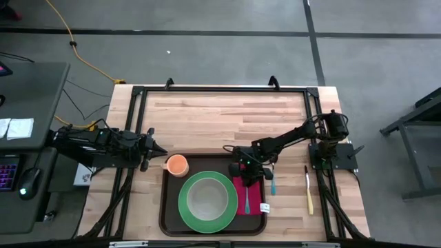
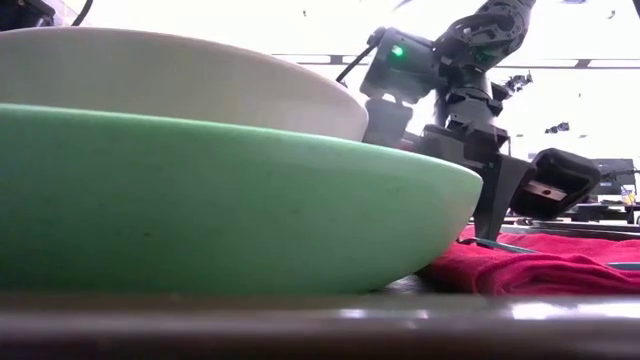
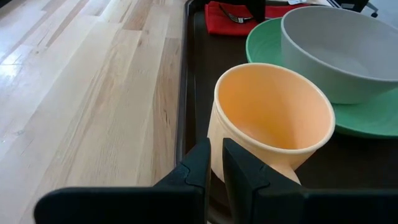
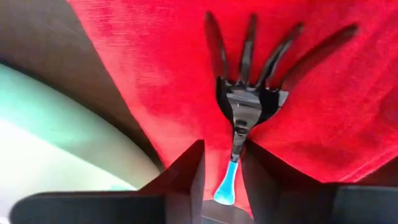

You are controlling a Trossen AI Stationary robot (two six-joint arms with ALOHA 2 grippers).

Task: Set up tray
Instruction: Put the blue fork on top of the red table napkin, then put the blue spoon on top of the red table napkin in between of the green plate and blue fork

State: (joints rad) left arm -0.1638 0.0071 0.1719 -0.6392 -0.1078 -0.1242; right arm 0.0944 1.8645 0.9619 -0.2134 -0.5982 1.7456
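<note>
A tray (image 1: 165, 207) sits at the table's (image 1: 220, 110) near edge. On it, a bowl (image 1: 205, 197) rests in a plate (image 1: 186, 213). A cup (image 1: 177, 164) stands at its far left, and a fork (image 4: 245, 93) lies on a napkin (image 1: 256, 196) on its right.

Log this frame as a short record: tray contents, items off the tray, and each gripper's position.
tray: holds green plate, grey bowl, orange cup, red napkin
fork: lying on the napkin
off tray: two utensils on the wooden table, right of the tray
left gripper: in the air, just short of the cup
right gripper: fingers either side of the fork's handle, low over the napkin
</note>
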